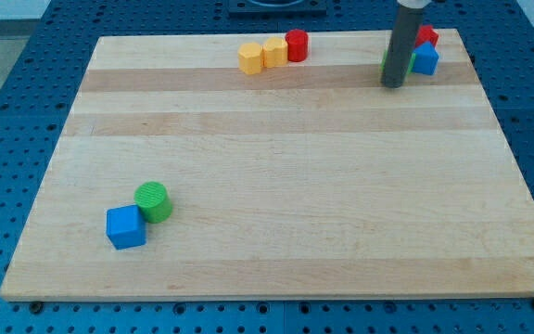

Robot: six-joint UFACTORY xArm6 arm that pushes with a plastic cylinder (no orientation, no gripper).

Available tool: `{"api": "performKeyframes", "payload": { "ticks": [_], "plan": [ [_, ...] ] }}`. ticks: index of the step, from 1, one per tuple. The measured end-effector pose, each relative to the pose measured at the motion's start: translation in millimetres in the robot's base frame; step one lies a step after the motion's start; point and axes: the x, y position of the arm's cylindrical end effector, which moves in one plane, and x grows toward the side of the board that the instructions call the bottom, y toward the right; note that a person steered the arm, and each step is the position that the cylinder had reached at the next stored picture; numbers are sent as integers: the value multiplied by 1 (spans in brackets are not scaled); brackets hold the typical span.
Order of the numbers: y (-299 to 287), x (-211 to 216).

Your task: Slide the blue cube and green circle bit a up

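Note:
The blue cube (125,227) lies near the board's lower left corner. The green circle (153,200) touches it on its upper right side. My tip (393,84) is at the view's top right, far from both, right beside a small cluster there. The rod rises from the tip and hides part of that cluster.
The wooden board (276,167) fills the view. At the top middle a yellow hexagon block (250,57), a yellow block (274,52) and a red cylinder (297,44) sit in a row. By my tip are a blue block (425,59), a red block (426,37) and a green block (412,63), partly hidden.

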Motion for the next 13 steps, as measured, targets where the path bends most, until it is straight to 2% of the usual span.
{"api": "performKeyframes", "payload": {
  "ticks": [2, 4, 5, 6, 10, 11, 12, 13],
  "plan": [
    [22, -21],
    [22, -19],
    [2, 21],
    [-58, 70],
    [-357, 149],
    [-409, 188],
    [-425, 245],
    [-425, 281]
  ]
}}
